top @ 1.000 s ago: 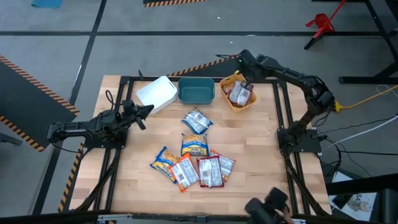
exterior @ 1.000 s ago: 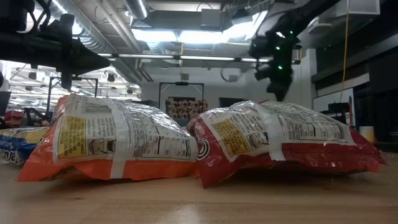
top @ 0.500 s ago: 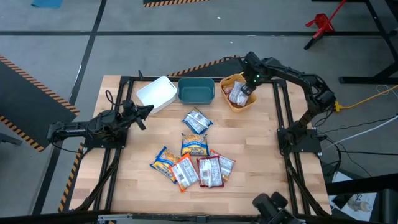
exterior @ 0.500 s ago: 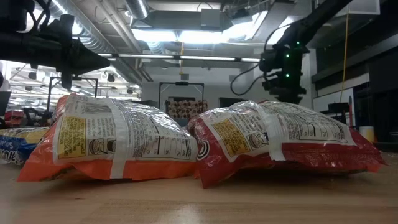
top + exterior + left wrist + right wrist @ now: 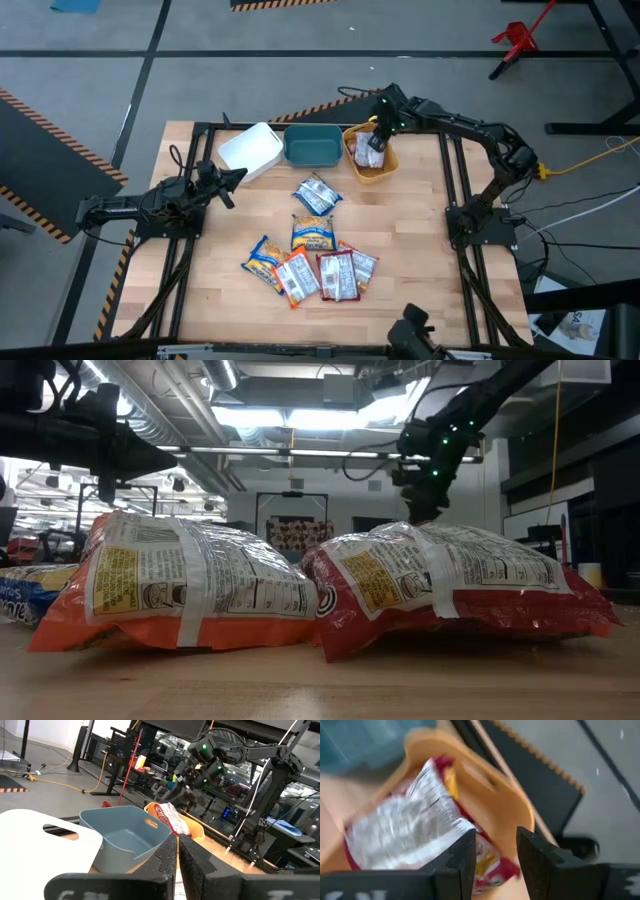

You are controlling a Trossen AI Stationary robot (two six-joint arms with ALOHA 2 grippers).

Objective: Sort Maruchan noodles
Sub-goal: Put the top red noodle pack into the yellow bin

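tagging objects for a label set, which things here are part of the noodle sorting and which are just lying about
Job:
- noodle packets loose on the table
- packet in orange bin
- teal bin
- white bin
- right gripper over the orange bin

Lying about:
- red stand on the floor

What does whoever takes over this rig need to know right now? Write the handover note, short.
Right gripper: open, empty, over the orange bin.
Left gripper: shut, empty, waiting at the table's left beside the white bin.
Done: one red packet lies in the orange bin.
Left: the other packets are loose mid-table, blue-white, orange and red mixed. The teal bin is empty and the white bin looks empty.
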